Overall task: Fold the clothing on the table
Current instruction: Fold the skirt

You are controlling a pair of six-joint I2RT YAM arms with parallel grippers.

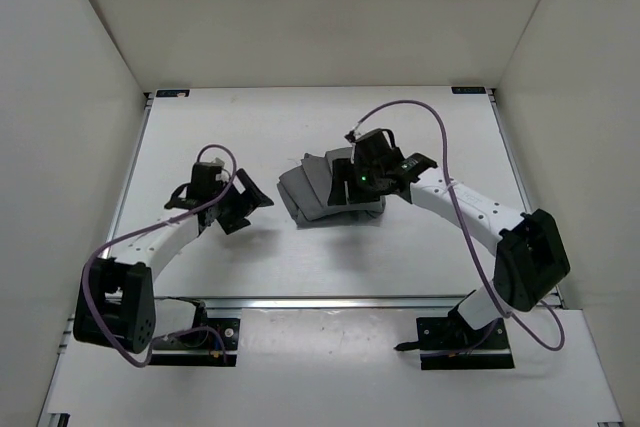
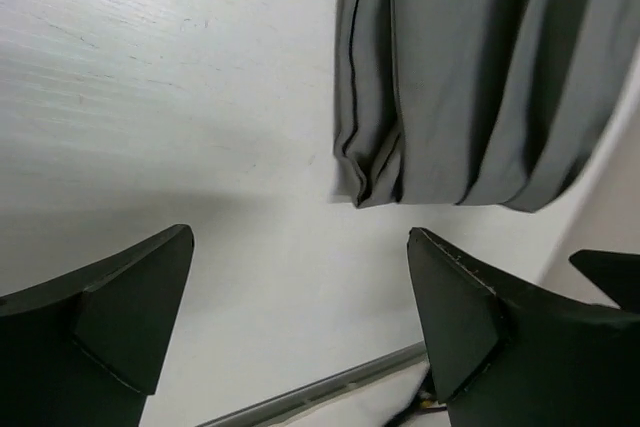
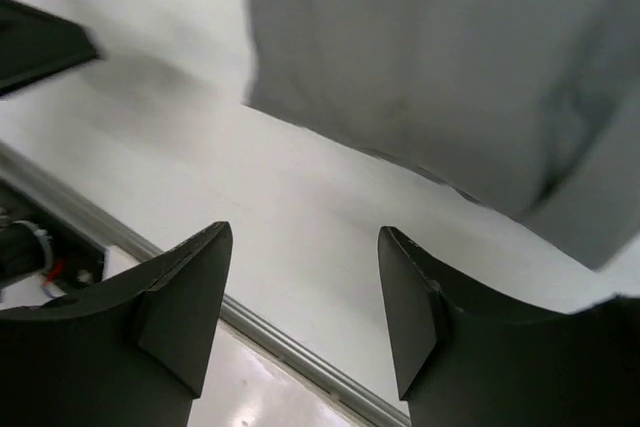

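Observation:
The clothing is a dark grey pleated garment lying folded into a compact stack at the middle of the table. My left gripper stands open just left of the stack, apart from it. In the left wrist view its fingers hold nothing, and the clothing's folded corner lies beyond them. My right gripper hovers over the stack's right part and hides some of it. The right wrist view shows this gripper open over bare tabletop, with the clothing further ahead.
A metal rail runs along the table's near edge, also seen as a rail and a rail in the wrist views. White walls enclose the left, right and back. Purple cables loop off both arms.

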